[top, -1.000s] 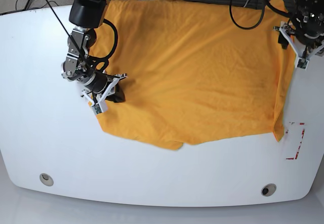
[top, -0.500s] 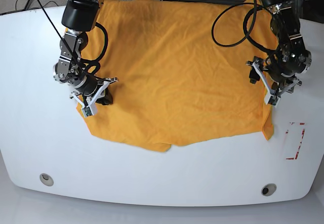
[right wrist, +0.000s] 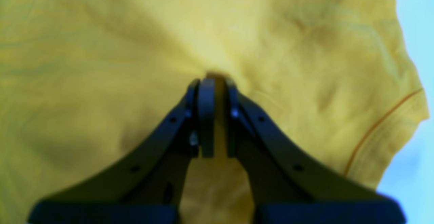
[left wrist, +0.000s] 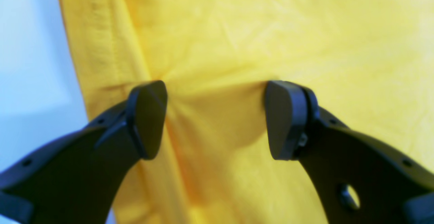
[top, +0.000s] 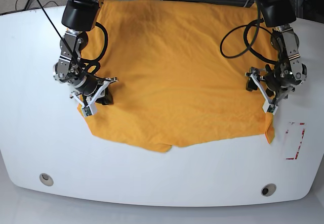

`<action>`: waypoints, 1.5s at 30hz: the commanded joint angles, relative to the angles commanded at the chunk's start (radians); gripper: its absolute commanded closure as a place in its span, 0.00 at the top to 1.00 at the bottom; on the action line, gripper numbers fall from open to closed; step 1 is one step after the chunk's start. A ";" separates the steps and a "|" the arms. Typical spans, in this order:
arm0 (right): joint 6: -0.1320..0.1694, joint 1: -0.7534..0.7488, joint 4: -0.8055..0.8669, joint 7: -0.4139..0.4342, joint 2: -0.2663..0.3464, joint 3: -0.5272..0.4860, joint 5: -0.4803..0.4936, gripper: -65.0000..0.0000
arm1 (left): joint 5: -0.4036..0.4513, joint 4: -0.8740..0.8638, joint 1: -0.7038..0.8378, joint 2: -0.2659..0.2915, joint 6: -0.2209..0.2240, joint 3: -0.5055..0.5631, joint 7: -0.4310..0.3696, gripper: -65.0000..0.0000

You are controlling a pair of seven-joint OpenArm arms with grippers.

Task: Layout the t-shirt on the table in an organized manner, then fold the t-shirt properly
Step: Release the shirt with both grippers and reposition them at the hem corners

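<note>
Soft, light t-shirt, spread over the table's far half in base view. My right gripper is pinching cloth; my left gripper gapes wide, empty. I'd grab that doubled side edge, shallowly.

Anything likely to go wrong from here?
Two risks. The left gripper's jaws are open astride the folded side edge of the t-shirt; closing there could bunch several layers. The right gripper's jaws are nearly together where creases converge, so any pull might skew the cloth.
</note>
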 joint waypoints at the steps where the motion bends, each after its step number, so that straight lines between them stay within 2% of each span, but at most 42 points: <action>1: 0.000 0.002 0.000 0.000 0.000 0.002 -0.002 0.08 | 0.006 -0.023 -0.017 -0.002 0.000 0.005 -0.009 0.66; 7: 0.000 0.037 -0.002 0.000 0.021 0.006 -0.003 0.08 | 0.066 -0.198 -0.138 -0.002 0.003 0.091 -0.123 0.66; 13: 0.000 0.100 -0.075 0.006 0.058 0.006 -0.005 0.08 | 0.069 -0.290 -0.230 0.002 0.005 0.132 -0.140 0.66; 23: 0.000 0.258 -0.422 0.195 0.166 0.002 -0.003 0.08 | 0.072 -0.325 -0.293 0.006 0.005 0.140 -0.192 0.66; 28: 0.000 0.305 -0.509 0.250 0.189 0.000 -0.003 0.10 | 0.072 -0.325 -0.295 0.008 0.005 0.140 -0.229 0.66; 32: 0.000 0.313 -0.508 0.250 0.189 0.000 -0.003 0.23 | 0.072 -0.324 -0.298 0.026 0.005 0.140 -0.238 0.67; 36: 0.000 0.307 -0.417 0.230 0.184 0.000 0.002 0.35 | 0.066 -0.318 -0.324 0.035 0.000 0.140 -0.235 0.67; 40: 0.000 0.304 -0.307 0.157 0.180 0.000 0.003 0.40 | 0.064 -0.316 -0.347 0.035 -0.002 0.140 -0.236 0.67; 45: 0.000 0.301 -0.160 0.037 0.170 0.000 0.003 0.41 | 0.063 -0.279 -0.362 0.035 -0.003 0.138 -0.236 0.67</action>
